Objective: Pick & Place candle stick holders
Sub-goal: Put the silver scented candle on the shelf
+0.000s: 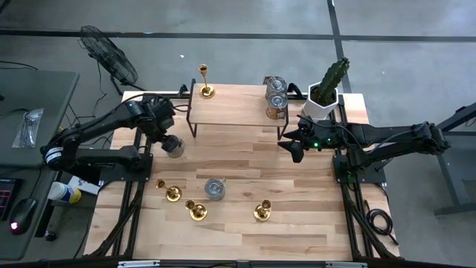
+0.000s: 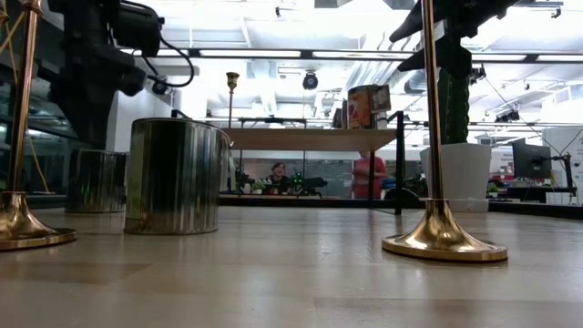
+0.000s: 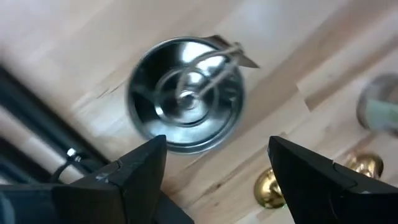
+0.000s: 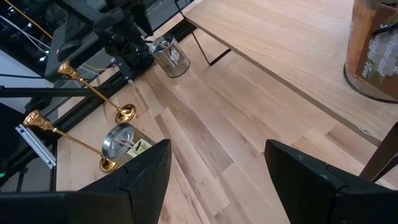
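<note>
Two sets of jaws stand released: the left gripper [image 1: 173, 146] hovers over a tin can [image 3: 185, 94], the right gripper [image 1: 294, 146] holds nothing mid-desk [image 1: 245, 231]. Four brass candle stick holders [image 1: 195, 210] show: one on the raised shelf [image 1: 238, 110], three near the desk's front, apart from both jaws, beside a second tin [image 1: 215, 188].

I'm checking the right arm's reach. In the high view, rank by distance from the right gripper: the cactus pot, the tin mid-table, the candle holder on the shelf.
From the right gripper:
1. Cactus pot, back right corner.
2. Tin, mid-table.
3. Candle holder, shelf's left end.
</note>
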### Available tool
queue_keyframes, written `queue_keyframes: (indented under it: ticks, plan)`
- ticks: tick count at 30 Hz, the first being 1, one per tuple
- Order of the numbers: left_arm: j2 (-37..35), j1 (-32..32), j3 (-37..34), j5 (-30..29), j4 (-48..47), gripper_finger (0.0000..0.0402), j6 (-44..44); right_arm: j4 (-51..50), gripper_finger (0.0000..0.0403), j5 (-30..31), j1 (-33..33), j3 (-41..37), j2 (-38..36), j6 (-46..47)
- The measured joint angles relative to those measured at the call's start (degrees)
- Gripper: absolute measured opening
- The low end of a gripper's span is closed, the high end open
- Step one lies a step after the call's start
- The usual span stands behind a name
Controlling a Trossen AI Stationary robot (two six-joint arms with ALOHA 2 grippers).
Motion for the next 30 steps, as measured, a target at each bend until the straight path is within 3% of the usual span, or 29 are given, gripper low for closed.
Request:
queue_keyframes:
  ticks: [8, 17, 23, 30]
  plan:
    - [0.2, 0.0, 0.0, 1.0, 1.6, 0.0278, 9.2, 0.0, 0.0252, 0.0, 0.0, 0.0, 0.0, -0.7]
    - [0.2, 0.0, 0.0, 2.1, 1.7, 0.0278, 11.1, 0.0, 0.0252, -0.5, 0.0, 0.0, 0.0, -0.7]
    - [0.2, 0.0, 0.0, 4.0, 2.3, 0.0278, 2.0, 0.0, 0.0252, -1.8, 0.0, 0.0, 0.0, -0.7]
    - [1.2, 0.0, 0.0, 2.4, 2.7, 0.0278, -8.5, 0.0, 0.0252, -3.2, 0.0, 0.0, 0.0, -1.1]
